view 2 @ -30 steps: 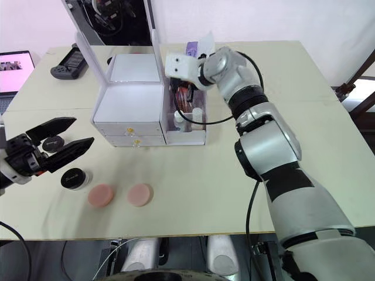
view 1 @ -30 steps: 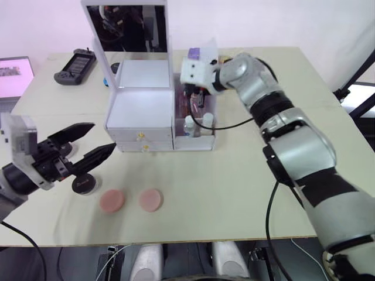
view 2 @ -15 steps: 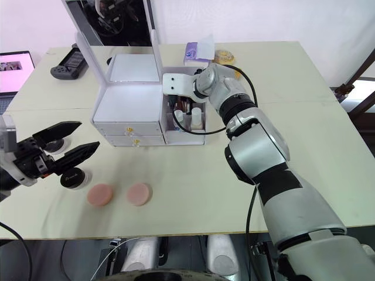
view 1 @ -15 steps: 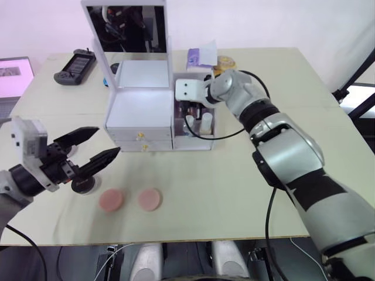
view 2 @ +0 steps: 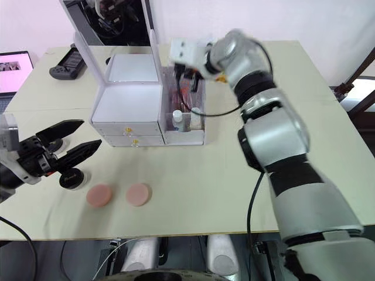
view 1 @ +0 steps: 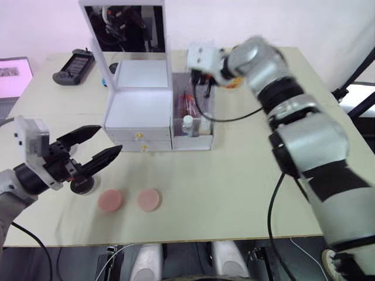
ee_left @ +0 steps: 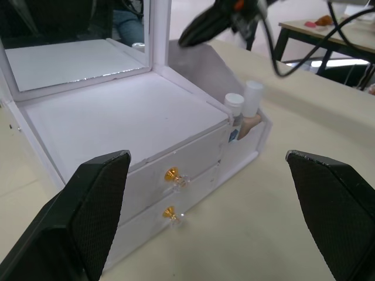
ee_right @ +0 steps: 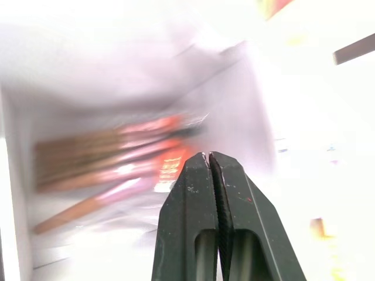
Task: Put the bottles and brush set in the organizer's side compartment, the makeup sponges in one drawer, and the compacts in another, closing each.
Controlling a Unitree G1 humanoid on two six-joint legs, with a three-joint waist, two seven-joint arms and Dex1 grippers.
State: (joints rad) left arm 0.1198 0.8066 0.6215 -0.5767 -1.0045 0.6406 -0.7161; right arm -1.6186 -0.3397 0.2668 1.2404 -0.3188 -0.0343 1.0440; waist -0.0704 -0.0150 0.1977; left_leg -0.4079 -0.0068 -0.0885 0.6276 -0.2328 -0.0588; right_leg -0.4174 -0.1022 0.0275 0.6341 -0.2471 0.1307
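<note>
Sponges, two of them, lie side by side near the table's front edge, left of its middle, flat on the surface. Just left of them sits one compact, almost under the left gripper; a second compact I cannot make out. That gripper hovers with its fingers spread wide and empty, pointing toward the organizer, whose two gold-knobbed drawers are both shut. The sponges lie just below and forward of those fingers, so the left arm is much the nearer for them, and no drawer has to be pulled open first. In the side compartment at the organizer's right end stand two bottles, with the brush set behind them. Above that bin the right gripper is pressed closed, holding nothing.
</note>
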